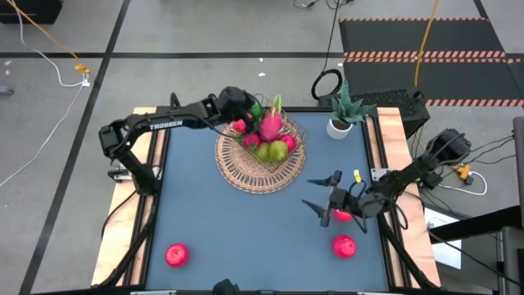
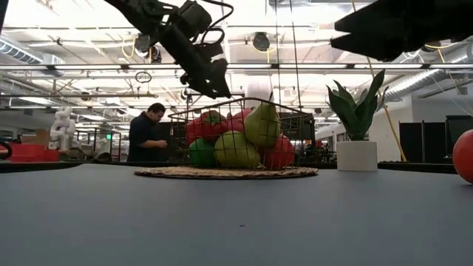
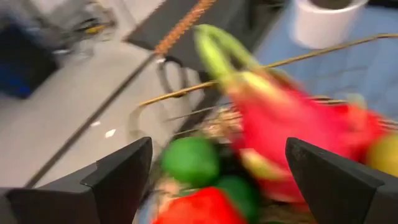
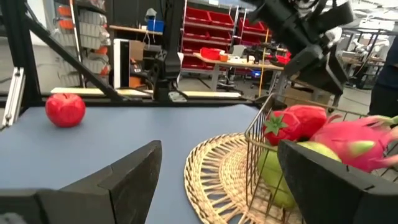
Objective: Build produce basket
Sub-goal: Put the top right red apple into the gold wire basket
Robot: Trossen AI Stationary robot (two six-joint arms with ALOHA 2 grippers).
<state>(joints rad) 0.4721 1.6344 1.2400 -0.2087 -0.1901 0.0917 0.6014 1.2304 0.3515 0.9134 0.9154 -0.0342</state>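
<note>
The wire basket (image 1: pixel 260 168) stands at the table's far middle, resting on a flat round wicker mat. It holds the produce: a pink dragon fruit (image 1: pixel 271 124), green fruits (image 1: pixel 273 151) and red ones (image 1: pixel 239 127). My left gripper (image 1: pixel 244 112) hangs open over the basket's far left side, above the pile (image 3: pixel 199 208), touching nothing. My right gripper (image 1: pixel 322 193) is open at the right, pointing toward the basket (image 4: pixel 217 174). A red fruit (image 1: pixel 342 215) lies under it. Two more red fruits lie at the near right (image 1: pixel 345 245) and near left (image 1: pixel 176 255).
A white pot with a green plant (image 1: pixel 341 123) stands at the far right corner, close to the basket. The table's blue top (image 1: pixel 246 229) is bare between the basket and the near edge. A person (image 2: pixel 144 133) stands in the room beyond the table.
</note>
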